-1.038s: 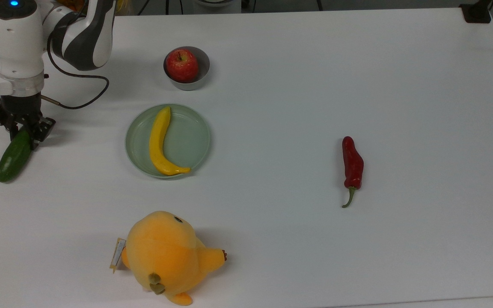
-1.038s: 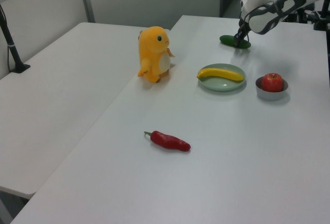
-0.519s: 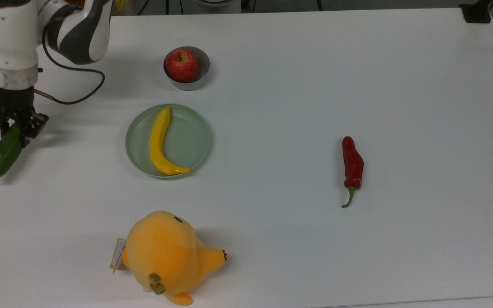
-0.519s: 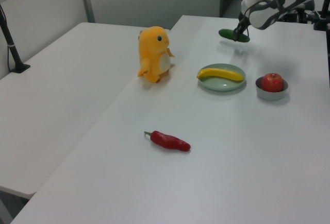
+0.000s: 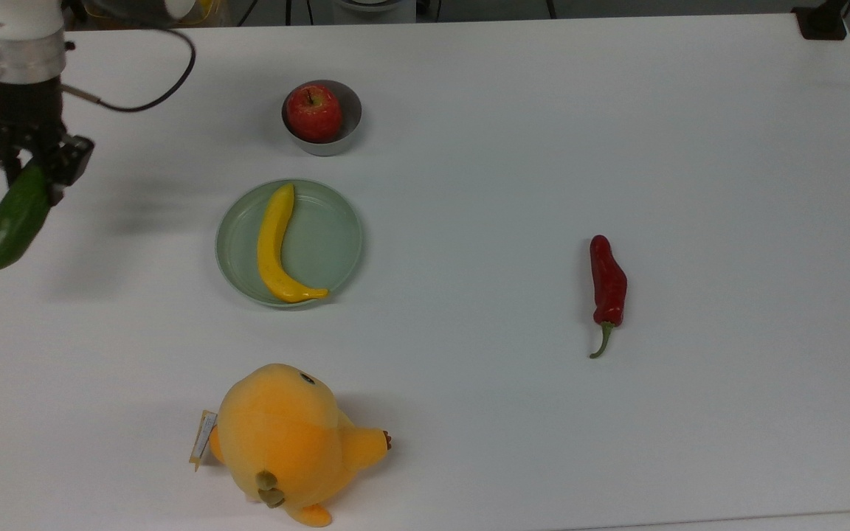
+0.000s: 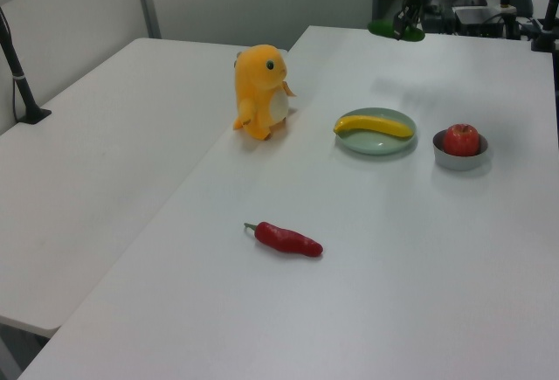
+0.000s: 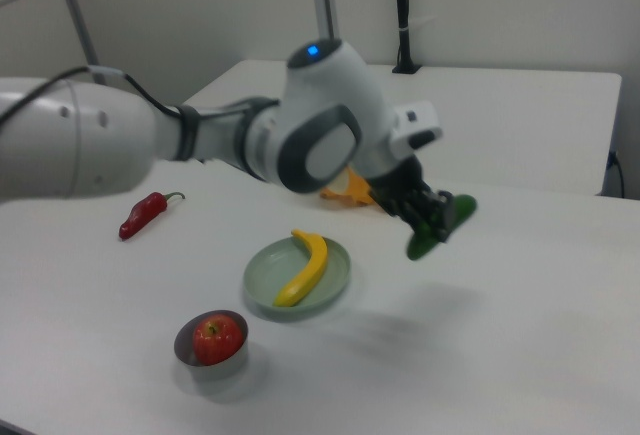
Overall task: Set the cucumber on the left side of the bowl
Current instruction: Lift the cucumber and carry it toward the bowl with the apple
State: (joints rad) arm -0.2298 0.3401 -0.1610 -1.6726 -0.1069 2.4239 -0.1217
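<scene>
Since a second ago, the cucumber [image 5: 15, 217] has been lifted off the table [image 5: 513, 147]: it was lying on the surface with the gripper [image 5: 29, 175] pinching its middle, and now it is hanging in the air over a soft shadow. One cucumber is in play, and the claw is clamping its fingers tight around the middle of it, so an end is sticking out on each side. In the top view it is sitting at the far left, well apart from the bowl [image 5: 322, 117]; in the left view it [image 6: 396, 30] is hovering above the far edge, and in the right view it [image 7: 440, 222] is floating to the right of the plate [image 7: 297, 276].

One grey bowl is holding one red apple [image 5: 313, 112]. Just nearer the top view's bottom, one pale green plate [image 5: 289, 242] is carrying one yellow banana [image 5: 276, 245]. One red chili [image 5: 606, 289] is lying alone toward the top view's right, well apart from everything. One orange plush toy [image 5: 288, 441] is resting near the top view's bottom edge.
</scene>
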